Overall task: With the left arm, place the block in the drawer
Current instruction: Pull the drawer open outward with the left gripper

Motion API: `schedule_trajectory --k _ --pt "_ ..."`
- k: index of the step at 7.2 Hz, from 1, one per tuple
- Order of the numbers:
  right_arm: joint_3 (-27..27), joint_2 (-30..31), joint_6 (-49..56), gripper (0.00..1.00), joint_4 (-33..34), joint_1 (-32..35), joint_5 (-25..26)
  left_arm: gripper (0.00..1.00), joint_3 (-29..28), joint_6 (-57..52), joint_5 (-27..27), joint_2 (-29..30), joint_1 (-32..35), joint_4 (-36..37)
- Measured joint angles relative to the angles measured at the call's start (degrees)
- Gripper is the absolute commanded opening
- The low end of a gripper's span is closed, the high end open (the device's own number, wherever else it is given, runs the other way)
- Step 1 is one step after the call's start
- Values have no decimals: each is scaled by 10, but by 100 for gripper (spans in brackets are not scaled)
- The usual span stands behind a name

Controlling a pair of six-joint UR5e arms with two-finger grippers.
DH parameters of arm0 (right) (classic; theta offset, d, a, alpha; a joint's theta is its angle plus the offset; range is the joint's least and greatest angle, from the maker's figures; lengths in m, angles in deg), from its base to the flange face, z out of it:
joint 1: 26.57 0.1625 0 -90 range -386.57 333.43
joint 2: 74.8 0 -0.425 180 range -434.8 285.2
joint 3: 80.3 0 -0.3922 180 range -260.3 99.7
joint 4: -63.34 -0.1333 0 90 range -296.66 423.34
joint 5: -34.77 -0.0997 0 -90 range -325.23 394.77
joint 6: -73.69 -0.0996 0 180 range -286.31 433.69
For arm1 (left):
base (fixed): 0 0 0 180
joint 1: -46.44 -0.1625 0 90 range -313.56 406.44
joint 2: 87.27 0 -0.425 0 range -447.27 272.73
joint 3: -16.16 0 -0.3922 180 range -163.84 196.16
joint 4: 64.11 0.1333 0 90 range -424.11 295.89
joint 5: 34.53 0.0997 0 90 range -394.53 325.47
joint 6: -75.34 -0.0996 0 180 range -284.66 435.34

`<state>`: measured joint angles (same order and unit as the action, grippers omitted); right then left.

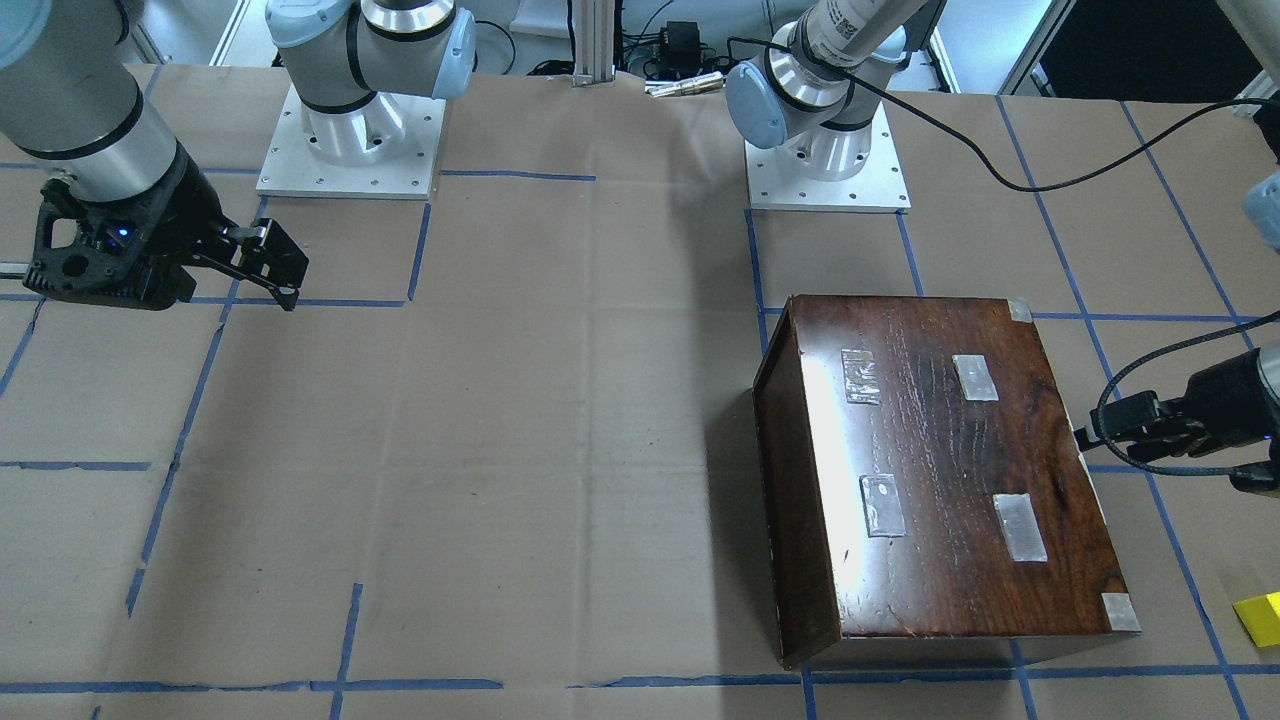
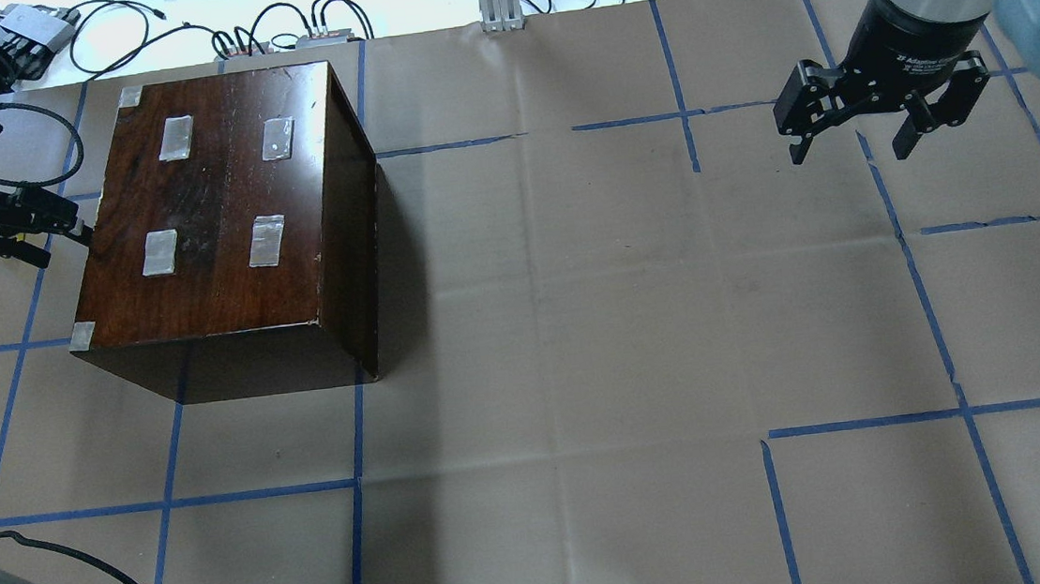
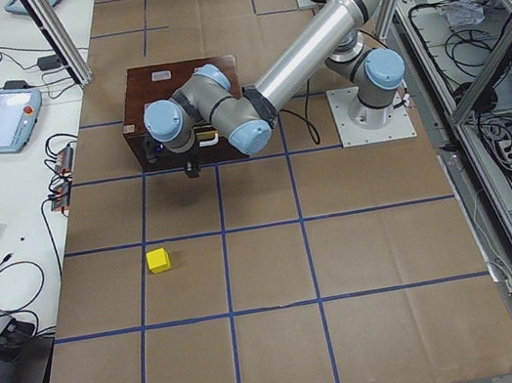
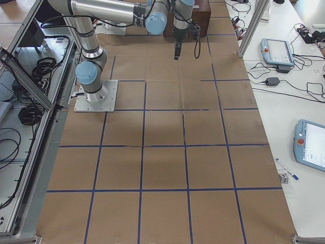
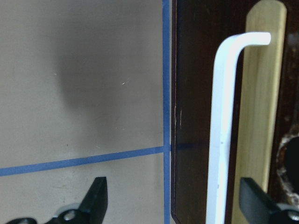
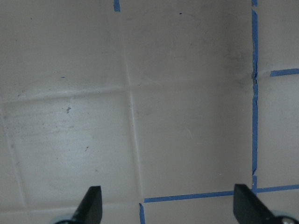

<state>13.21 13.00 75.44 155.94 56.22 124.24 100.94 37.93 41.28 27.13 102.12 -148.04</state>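
Note:
The yellow block (image 1: 1262,617) lies on the paper-covered table, apart from the dark wooden box (image 2: 220,196); it also shows in the exterior left view (image 3: 158,260). My left gripper (image 2: 64,240) is open and empty, right at the box's drawer side. In the left wrist view its fingertips (image 5: 96,200) straddle the box edge and a white handle (image 5: 222,130), beside a pale wood strip (image 5: 261,93) of the drawer. The drawer sits shut inside the box. My right gripper (image 2: 851,150) is open and empty, hovering far off over bare paper.
Blue tape lines (image 2: 684,118) mark a grid on the brown paper. The two arm bases (image 1: 350,140) stand on white plates at the robot's side. Cables and devices (image 2: 290,30) lie beyond the table's far edge.

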Motion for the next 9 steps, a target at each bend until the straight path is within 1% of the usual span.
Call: schedule_trajectory --k 4,9 --pt "0 0 0 100 0 0 0 98 -5 2 -1 16 4 15" --pt "0 0 0 100 0 0 0 98 -11 -3 5 18 -1 29"
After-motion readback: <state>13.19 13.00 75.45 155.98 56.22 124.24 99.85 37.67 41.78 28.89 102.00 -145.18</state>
